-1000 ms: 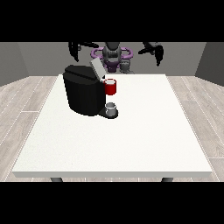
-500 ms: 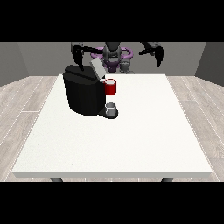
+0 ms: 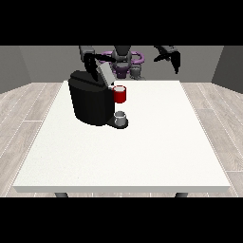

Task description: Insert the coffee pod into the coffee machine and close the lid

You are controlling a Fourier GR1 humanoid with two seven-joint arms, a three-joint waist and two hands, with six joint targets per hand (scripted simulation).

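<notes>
Coffee machine (image 3: 90, 102) upper left on surface (image 3: 142, 152), red thing at the machine (image 3: 120, 94), grey thing (image 3: 121, 116) below; can't tell either hand's fingers.

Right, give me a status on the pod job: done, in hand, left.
Done: the pod is in the red holder; the coffee machine has its lid raised.
In hand: neither robot hand holds anything visible. The one at the view's left is above the machine; the one at the view's right hangs clear of the table.
Left: closing the lid. A grey thing sits on the machine's base.

White table (image 3: 156, 152), wood-look floor (image 3: 28, 104) (perhaps planks)
</notes>
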